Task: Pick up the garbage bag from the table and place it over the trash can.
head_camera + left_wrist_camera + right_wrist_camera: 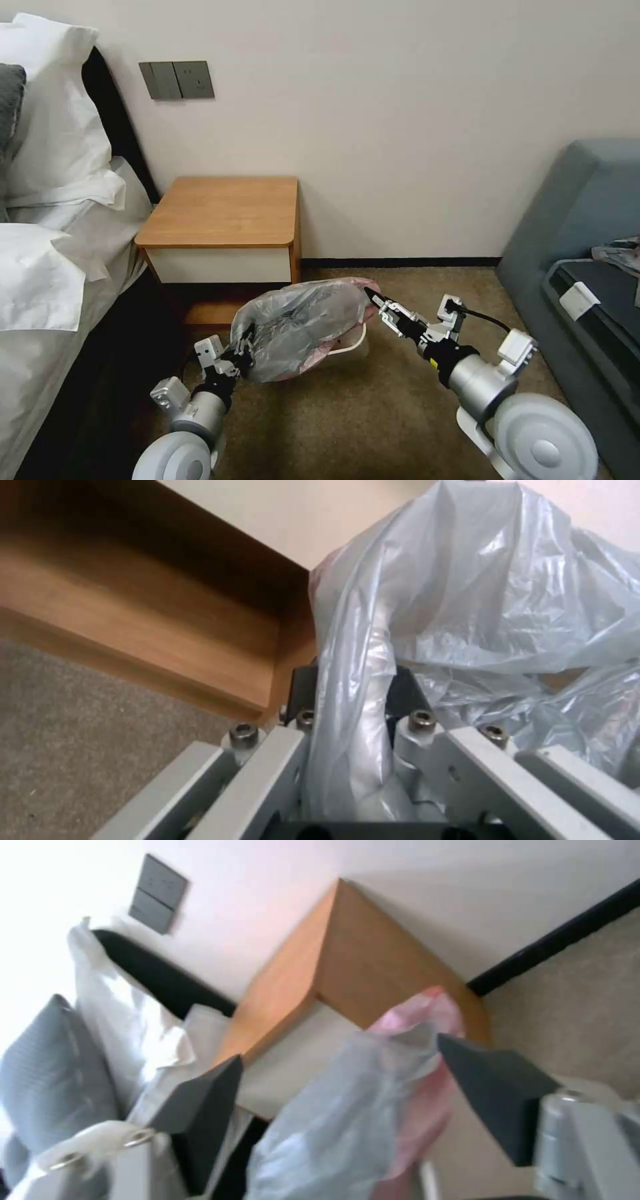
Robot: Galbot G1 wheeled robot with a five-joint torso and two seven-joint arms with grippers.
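While over one trash can [348, 345], one garbage bag [293, 327].

trash can [350, 347] mostly behind garbage bag [300, 327]

I'm seeing my left gripper [241, 347] reaching forward low at the left, its fingers [301, 700] pinching together on the garbage bag [293, 327]. My right gripper [371, 295] is stretching in from the right, its fingers [207, 1095] spreading wide apart around the bag's far edge.
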